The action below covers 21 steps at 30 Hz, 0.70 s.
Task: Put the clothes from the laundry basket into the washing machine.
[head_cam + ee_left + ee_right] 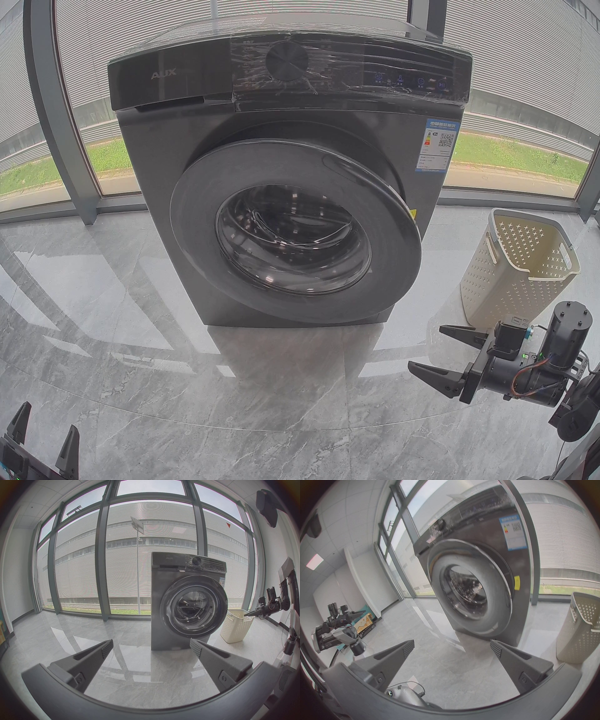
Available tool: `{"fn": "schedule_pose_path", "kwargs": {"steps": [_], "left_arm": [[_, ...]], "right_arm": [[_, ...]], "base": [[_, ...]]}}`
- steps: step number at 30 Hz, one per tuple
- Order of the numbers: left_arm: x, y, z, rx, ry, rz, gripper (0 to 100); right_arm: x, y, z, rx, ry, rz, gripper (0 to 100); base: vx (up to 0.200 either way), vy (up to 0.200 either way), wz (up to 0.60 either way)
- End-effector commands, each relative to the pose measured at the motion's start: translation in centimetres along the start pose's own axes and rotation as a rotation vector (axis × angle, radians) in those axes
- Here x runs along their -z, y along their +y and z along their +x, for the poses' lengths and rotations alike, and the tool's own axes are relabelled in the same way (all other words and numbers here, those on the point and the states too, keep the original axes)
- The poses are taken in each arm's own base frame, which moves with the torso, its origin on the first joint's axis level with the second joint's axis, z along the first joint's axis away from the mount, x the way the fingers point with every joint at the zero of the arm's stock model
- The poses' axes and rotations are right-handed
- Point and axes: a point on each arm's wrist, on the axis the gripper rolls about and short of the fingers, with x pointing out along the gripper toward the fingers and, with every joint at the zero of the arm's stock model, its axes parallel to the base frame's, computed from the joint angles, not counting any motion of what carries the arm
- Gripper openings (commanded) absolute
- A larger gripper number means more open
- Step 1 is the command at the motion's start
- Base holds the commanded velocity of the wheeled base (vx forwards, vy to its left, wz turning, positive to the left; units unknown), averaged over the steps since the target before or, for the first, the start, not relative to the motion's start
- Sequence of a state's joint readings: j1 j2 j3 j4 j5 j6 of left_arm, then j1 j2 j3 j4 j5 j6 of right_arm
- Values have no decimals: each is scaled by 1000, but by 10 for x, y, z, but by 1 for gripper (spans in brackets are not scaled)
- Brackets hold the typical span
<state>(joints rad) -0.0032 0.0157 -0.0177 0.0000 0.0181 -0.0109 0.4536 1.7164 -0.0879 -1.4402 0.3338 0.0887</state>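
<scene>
A dark grey washing machine (287, 175) stands on the floor ahead, and its round glass door (294, 231) stands ajar. To its right stands a cream perforated laundry basket (519, 269); no clothes show inside from this angle. My right gripper (442, 353) hangs open and holds nothing, low at the right, just in front of the basket, fingers pointing left. At the bottom left corner sits my left gripper (44, 431), open with nothing in it. The machine (187, 602) and basket (236, 625) stand well beyond the left gripper (150, 650). The right gripper (451, 650) faces the machine (475, 583), with the basket (581, 630) beside it.
Glossy grey marble floor (187, 387) spreads in front of the machine. Tall windows with dark metal frames (56, 112) run close behind it. The basket stands near the window sill at the right.
</scene>
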Motion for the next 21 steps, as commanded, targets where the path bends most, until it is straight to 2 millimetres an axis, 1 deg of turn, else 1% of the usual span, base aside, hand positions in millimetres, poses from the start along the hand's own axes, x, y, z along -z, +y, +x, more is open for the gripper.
{"fn": "schedule_pose_path", "kwargs": {"steps": [1, 6, 9, 13, 18, 21], "left_arm": [[5, 0, 0, 0, 2, -1, 100], [5, 0, 0, 0, 2, -1, 100], [5, 0, 0, 0, 2, 3, 100], [5, 0, 0, 0, 2, 8, 100], [5, 0, 0, 1, 0, 0, 100], [5, 0, 0, 1, 0, 0, 100]], "right_arm": [[2, 8, 9, -56, -19, -8, 100], [10, 8, 16, -69, 2, -1, 100], [10, 15, 17, -99, 3, 0, 100], [8, 19, 17, -114, -5, 15, 100], [8, 18, 18, -110, -7, 18, 100], [7, 18, 19, -110, -12, 15, 100]], "base": [[200, 0, 0], [200, 0, 0], [200, 0, 0], [0, 0, 0], [0, 0, 0], [0, 200, 0]]}}
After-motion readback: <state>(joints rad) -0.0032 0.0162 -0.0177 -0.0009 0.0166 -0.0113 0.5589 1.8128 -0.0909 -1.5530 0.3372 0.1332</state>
